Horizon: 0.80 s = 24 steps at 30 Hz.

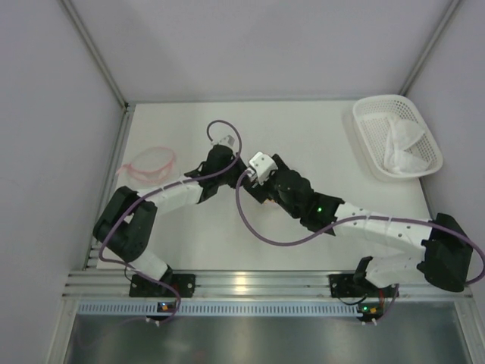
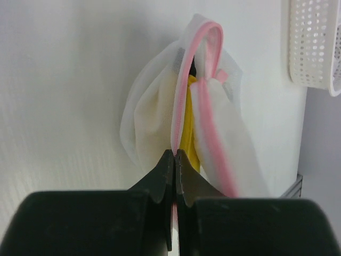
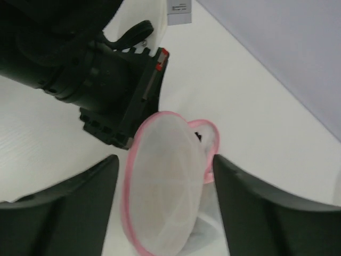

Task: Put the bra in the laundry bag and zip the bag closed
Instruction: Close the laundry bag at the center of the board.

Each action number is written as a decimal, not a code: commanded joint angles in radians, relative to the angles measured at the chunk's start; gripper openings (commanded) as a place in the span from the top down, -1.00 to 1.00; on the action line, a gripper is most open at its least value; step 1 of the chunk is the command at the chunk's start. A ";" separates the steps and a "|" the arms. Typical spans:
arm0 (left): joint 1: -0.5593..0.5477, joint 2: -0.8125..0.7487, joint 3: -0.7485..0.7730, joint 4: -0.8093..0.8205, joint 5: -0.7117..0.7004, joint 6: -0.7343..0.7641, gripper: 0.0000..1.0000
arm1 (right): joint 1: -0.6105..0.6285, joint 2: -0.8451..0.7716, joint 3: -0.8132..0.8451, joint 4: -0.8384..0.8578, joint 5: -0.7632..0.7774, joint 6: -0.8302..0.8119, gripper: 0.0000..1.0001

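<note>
Jaws on the left gripper are pinched shut on the pink rim of the white mesh laundry bag, mid white surface. On the right gripper they're wide, straddling the bag. I read the yellow fabric inside as the bra. Mouth gapes; zipping remains.

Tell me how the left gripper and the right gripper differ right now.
Left gripper: jaws shut, pinching the laundry bag by its pink rim. Right gripper: jaws wide open, standing either side of the bag without clamping it. Both are black and meet at the bag.
</note>
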 commanded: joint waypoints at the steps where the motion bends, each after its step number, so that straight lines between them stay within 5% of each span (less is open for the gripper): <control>1: -0.004 -0.076 -0.014 -0.036 -0.102 0.015 1.00 | 0.014 -0.039 0.083 -0.066 -0.128 0.106 -0.56; 3: 0.005 -0.093 -0.040 -0.034 -0.107 0.031 1.00 | 0.002 -0.079 0.107 -0.131 -0.192 0.193 -0.94; 9: 0.038 -0.128 -0.126 0.047 -0.015 0.083 1.00 | -0.166 -0.153 0.144 -0.314 -0.217 0.513 -0.99; 15: 0.039 -0.170 -0.161 0.090 0.031 0.131 1.00 | -0.412 -0.114 -0.007 -0.250 -0.283 0.758 -0.65; 24: 0.039 -0.163 -0.177 0.151 0.087 0.148 1.00 | -0.432 0.172 0.038 -0.024 -0.321 0.854 -0.21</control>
